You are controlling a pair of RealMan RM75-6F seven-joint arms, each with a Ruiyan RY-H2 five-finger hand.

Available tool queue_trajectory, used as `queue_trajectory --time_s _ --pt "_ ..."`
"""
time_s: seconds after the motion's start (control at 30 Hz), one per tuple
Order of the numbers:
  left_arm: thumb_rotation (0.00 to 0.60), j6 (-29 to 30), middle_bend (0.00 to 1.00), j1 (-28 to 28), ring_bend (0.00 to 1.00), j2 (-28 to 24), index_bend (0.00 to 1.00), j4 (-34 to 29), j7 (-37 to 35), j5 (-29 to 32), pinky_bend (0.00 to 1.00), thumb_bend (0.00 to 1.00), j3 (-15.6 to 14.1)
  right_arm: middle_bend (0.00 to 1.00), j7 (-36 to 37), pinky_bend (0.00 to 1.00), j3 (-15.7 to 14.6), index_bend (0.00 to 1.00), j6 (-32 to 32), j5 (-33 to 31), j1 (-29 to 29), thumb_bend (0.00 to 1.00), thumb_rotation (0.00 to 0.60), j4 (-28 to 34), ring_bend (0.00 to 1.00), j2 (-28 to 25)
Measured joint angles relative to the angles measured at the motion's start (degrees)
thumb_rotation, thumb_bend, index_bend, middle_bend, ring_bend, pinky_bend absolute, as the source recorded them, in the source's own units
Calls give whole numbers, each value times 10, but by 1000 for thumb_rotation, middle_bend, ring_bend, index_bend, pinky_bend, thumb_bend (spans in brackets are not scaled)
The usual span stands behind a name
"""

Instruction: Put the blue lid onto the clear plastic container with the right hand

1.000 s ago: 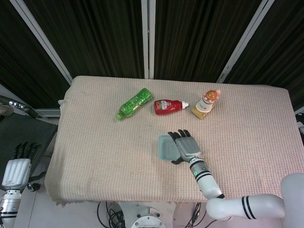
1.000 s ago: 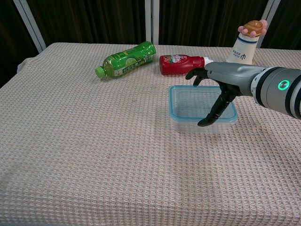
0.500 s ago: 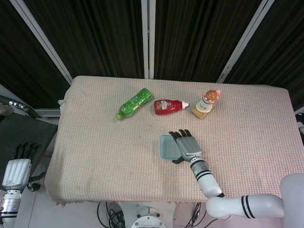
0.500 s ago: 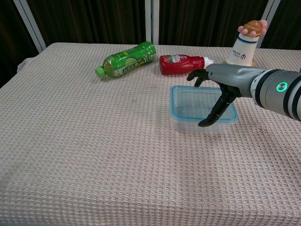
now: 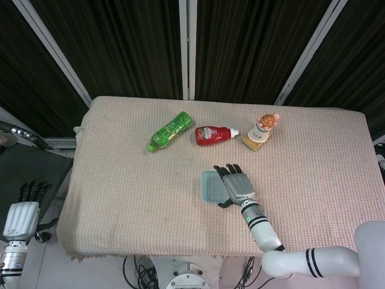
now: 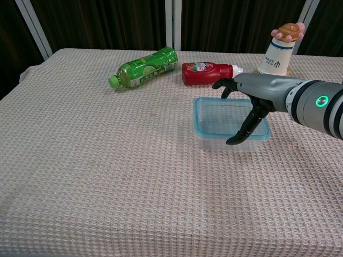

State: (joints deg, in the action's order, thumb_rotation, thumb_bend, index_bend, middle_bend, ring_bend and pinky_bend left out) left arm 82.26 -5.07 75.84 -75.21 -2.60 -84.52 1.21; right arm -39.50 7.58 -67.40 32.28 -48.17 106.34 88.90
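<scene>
The right hand [image 6: 252,101] is flat, palm down, over the right side of the clear container [image 6: 214,126], fingers apart and holding nothing, with the thumb [image 6: 244,128] hooked down against the near right wall. The blue lid [image 6: 203,101] looks already seated, its blue rim ringing the top, mid-table in front of the ketchup bottle [image 6: 206,73]. The left hand [image 5: 20,218] hangs off the table's left edge with straight fingers, nothing in it.
</scene>
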Motion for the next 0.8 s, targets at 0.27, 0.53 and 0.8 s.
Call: queue_trajectory --time_s 0.27,0.53,0.8 --pt "600 2 100 1 0 1 157 3 -2 -1 29 0 0 181 1 0 -3 0 2 7 3 40 600 2 1 -2" --pt "600 4 100 1 0 2 157 5 -6 -2 27 0 1 131 0 0 -4 0 1 10 5 0 600 2 0 0" --pt "600 3 100 1 0 3 157 7 -7 -2 27 0 1 79 4 0 -4 0 4 17 7 0 600 2 0 0"
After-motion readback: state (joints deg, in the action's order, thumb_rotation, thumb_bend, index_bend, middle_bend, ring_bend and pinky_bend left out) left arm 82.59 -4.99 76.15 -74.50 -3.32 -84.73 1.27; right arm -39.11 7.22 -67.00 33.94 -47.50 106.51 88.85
